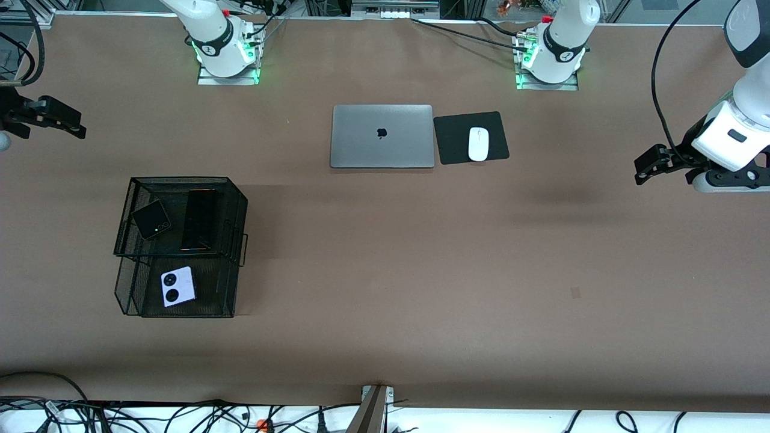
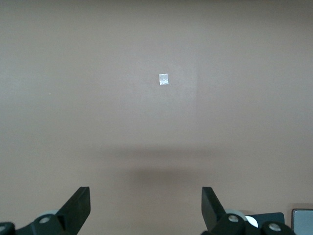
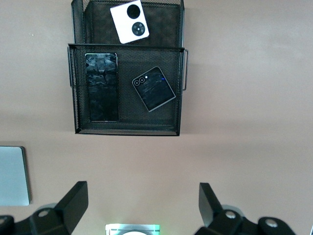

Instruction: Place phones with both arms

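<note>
We read task as at start or finished: black flip phone and slim black slab phone on upper tier of mesh rack, lavender-white flip phone on lower tier. Left gripper and right gripper wide open, empty, parked high, both well apart from rack. Next, we judge: right arm descends over rack.

A robotics laboratory is indicated. Two arm bases are bolted to a brown table just beyond a closed laptop. Aluminium framing is seen farther off, and loose cables are seen along the table's near edge.
</note>
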You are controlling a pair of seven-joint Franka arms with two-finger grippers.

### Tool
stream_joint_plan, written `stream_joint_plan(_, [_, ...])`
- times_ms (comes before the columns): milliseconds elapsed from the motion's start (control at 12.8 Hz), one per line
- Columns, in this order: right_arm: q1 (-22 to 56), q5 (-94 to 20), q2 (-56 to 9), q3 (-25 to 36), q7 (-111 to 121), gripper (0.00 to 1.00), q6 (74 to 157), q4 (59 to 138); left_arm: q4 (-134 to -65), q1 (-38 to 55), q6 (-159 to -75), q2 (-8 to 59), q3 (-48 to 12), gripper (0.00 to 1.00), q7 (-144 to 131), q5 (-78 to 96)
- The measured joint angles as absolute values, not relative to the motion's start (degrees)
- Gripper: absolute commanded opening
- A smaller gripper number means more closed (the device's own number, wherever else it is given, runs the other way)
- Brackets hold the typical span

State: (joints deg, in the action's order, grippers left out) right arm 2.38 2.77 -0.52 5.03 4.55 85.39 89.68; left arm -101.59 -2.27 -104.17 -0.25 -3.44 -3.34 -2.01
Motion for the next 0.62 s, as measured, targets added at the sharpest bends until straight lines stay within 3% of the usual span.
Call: stream_joint_plan(625, [2.4,2.6,-0.8,4.8,2.5,1.00,85.4,89.7,-101.6,-2.2,-104.2,-0.2,-3.8,1.00,-3.2,-2.7])
